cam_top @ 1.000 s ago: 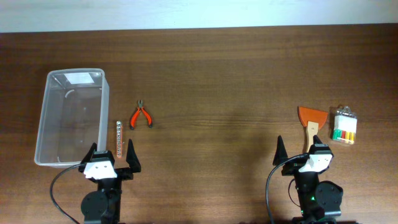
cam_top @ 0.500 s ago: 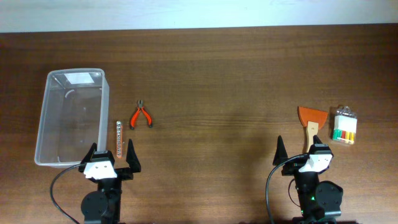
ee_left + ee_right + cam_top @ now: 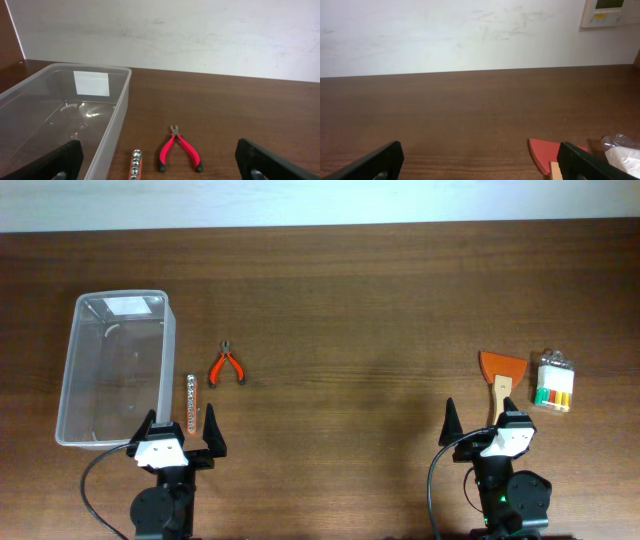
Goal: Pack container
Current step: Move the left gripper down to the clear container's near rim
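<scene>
The clear plastic container (image 3: 115, 370) stands empty at the left of the table; it also shows in the left wrist view (image 3: 60, 115). Red-handled pliers (image 3: 228, 365) (image 3: 179, 149) and an orange socket strip (image 3: 191, 396) (image 3: 135, 164) lie just right of it. An orange scraper with a wooden handle (image 3: 500, 375) (image 3: 547, 152) and a clear bag of coloured pieces (image 3: 554, 384) (image 3: 622, 155) lie at the right. My left gripper (image 3: 178, 430) (image 3: 159, 167) is open and empty near the front edge, by the container's near corner. My right gripper (image 3: 483, 425) (image 3: 480, 165) is open and empty, just in front of the scraper.
A white wall runs behind the table's far edge (image 3: 320, 225). The brown wooden table top (image 3: 350, 350) stretches bare between the pliers and the scraper.
</scene>
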